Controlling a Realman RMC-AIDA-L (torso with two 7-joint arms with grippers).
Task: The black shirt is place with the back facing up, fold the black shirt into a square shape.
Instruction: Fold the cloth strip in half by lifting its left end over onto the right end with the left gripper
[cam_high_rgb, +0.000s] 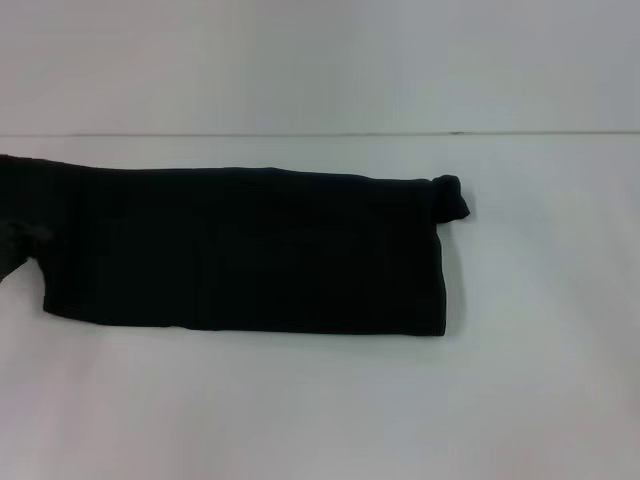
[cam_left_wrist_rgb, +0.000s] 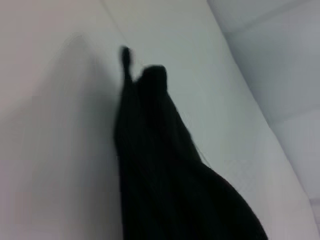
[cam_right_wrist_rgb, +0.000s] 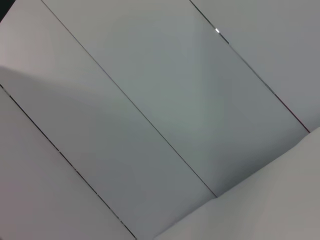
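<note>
One long band of black shirt (cam_high_rgb: 240, 250) lies across the frame's middle on the white worktop (cam_high_rgb: 320, 410), soft, light and limp. I judge the right-hand end corners the best hold; neither gripper shows clearly, so I cannot tell how the jaws stand

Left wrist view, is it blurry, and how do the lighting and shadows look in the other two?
Left wrist view: soft; the black shirt has fuzzy edges and shows no fabric detail. Head view: even light on the white table, no glare, and the shirt casts almost no shadow. Right wrist view: only pale panels with thin seams, a dim shadow in one corner, no shirt.
</note>
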